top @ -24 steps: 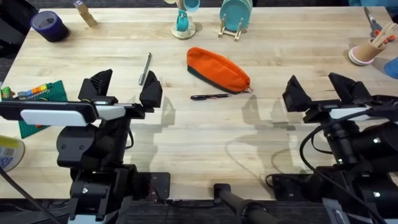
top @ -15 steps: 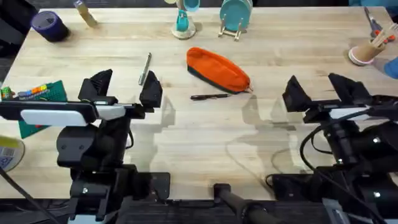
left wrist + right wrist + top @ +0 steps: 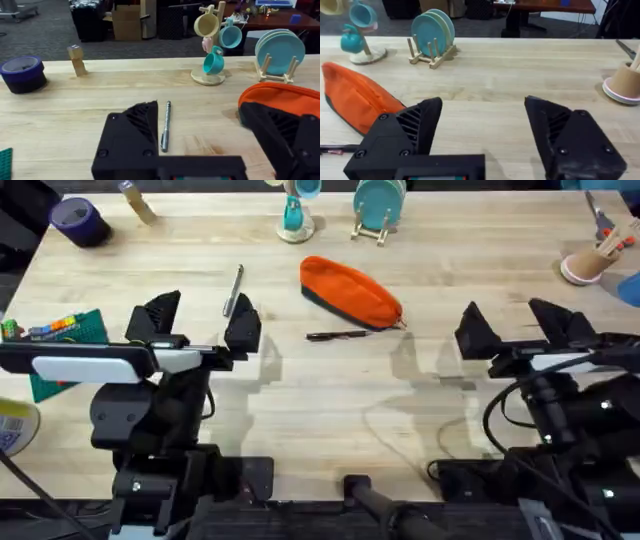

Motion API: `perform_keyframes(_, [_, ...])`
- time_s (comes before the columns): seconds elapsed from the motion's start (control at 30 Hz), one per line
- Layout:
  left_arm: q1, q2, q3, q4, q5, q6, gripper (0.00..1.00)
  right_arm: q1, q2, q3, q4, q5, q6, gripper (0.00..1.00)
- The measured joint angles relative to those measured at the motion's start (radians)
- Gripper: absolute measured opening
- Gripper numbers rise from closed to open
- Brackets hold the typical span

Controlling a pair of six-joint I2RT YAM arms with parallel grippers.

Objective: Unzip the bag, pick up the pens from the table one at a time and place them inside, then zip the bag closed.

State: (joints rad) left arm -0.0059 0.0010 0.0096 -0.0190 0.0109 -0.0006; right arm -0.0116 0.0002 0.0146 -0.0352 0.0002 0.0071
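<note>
Your grippers sit spread and empty.
The left gripper [image 3: 197, 322] flanks the silver pen [image 3: 234, 290]; the right gripper [image 3: 518, 322] hovers beside the zipped orange pouch [image 3: 350, 292], with the black pen [image 3: 338, 335] just in front of it.

Orange bag [image 3: 351, 291] zipped, lying diagonal, black pen [image 3: 338, 335] just beside, silver pen [image 3: 234, 290] apart

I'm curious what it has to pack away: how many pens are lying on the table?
2. A silvery pen lies left of the orange bag, beyond the left arm. A black pen lies just in front of the bag. None seems hidden.
</note>
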Motion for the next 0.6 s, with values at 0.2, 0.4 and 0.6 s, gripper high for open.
perform_keyframes(0.2, [0.000,0.088,0.071,-0.003,0.001,0.002,0.992,0.000,0.047,0.083,-0.172,0.011,0.000,0.995])
perform_keyframes(0.4, [0.000,0.325,0.205,-0.001,0.042,0.032,0.993,0.000,0.175,0.167,-0.190,0.012,0.000,0.995])
perform_keyframes(0.6, [0.000,0.605,0.375,0.000,0.150,0.122,0.992,0.000,0.352,0.309,-0.190,0.011,0.000,0.996])
